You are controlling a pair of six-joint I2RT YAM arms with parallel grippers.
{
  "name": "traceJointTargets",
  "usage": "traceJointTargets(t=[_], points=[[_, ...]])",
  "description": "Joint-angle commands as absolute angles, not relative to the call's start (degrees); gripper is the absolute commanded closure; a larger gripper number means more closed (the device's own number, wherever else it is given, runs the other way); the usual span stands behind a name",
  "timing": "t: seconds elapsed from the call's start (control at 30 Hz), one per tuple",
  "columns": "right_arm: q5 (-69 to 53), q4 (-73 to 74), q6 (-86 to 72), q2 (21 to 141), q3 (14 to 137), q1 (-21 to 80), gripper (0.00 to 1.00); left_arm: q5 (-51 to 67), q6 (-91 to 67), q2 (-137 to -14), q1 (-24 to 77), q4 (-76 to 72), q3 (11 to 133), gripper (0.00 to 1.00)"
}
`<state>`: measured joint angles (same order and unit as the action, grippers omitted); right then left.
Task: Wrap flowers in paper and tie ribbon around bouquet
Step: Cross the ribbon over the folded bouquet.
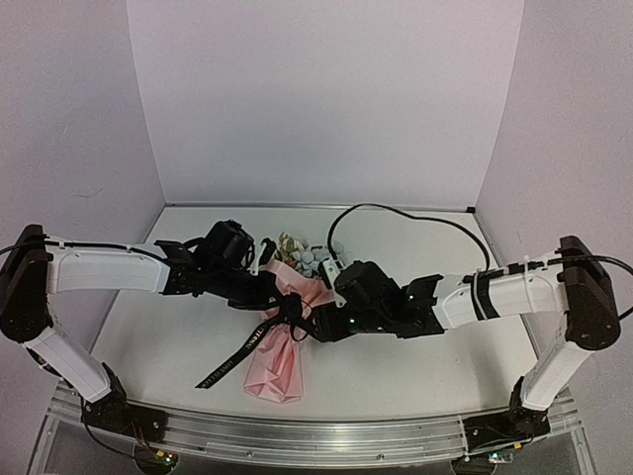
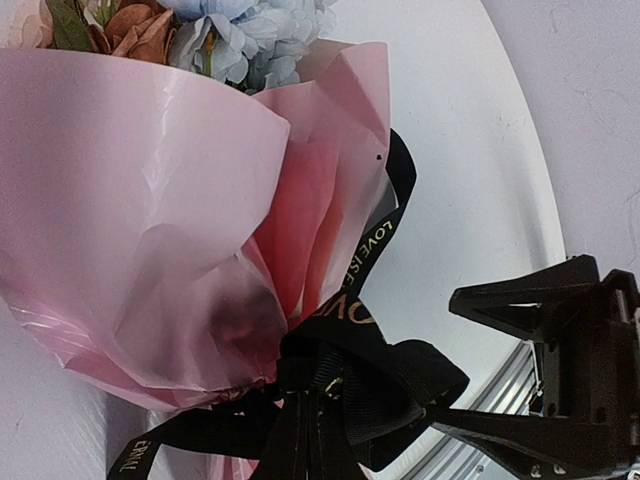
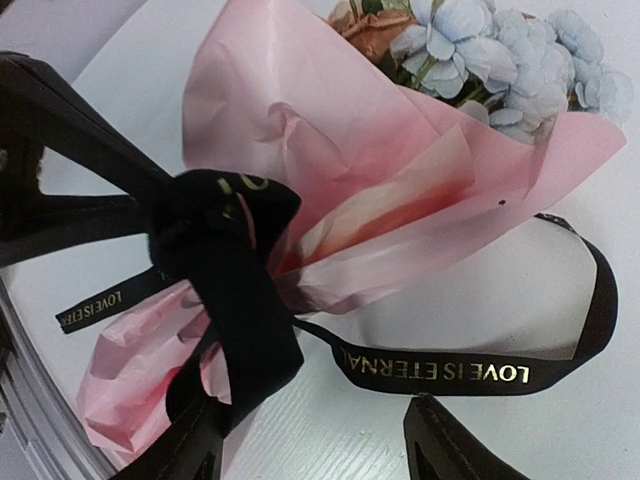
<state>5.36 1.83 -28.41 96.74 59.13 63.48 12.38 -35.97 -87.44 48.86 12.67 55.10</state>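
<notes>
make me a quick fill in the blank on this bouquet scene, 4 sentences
1. The paper wrapped around the flowers is pale ____.
2. The gold lettering on the ribbon reads LOVE IS ____.
3. The right gripper has its jaws ____.
4. The left gripper is shut on the ____.

Missing words: pink; eternal; open; ribbon.

Printed in gold capitals along the black ribbon (image 3: pixel 435 372): "LOVE IS ETERNAL", legible whole on the loop at right, cut to "LOVE IS ETERN" on the near-left tail.
</notes>
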Motion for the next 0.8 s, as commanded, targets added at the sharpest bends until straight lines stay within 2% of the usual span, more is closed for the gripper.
traceJointTargets(t=[0.0, 0.27, 0.33, 0.47, 0.6, 0.77], points=[[7.55, 3.08, -30.75, 99.49, 61.90, 63.90, 0.40, 13.44, -35.83, -84.14, 49.08, 8.71, 53.94, 1.00], [5.77, 1.76, -33.88, 102.72, 63.55, 64.07, 0.51, 17.74, -36.64, -83.92, 49.04, 3.18, 51.10, 1.00], [5.91, 1.52, -34.41, 102.83, 63.19, 64.10, 0.60, 18.26, -37.25, -83.87, 49.04, 2.09, 50.50, 1.00], [4.45, 1.46, -35.54, 102.73, 62.07, 64.10, 0.84, 18.00, -39.21, -82.64, 49.04, -0.95, 48.23, 1.00], [3.96, 1.64, -36.10, 102.70, 60.29, 64.08, 0.99, 16.98, -40.90, -81.64, 49.04, -3.21, 46.35, 1.00], [5.08, 2.50, -34.62, 101.10, 57.71, 64.08, 1.00, 14.09, -43.07, -79.75, 48.88, -5.10, 43.68, 1.00]])
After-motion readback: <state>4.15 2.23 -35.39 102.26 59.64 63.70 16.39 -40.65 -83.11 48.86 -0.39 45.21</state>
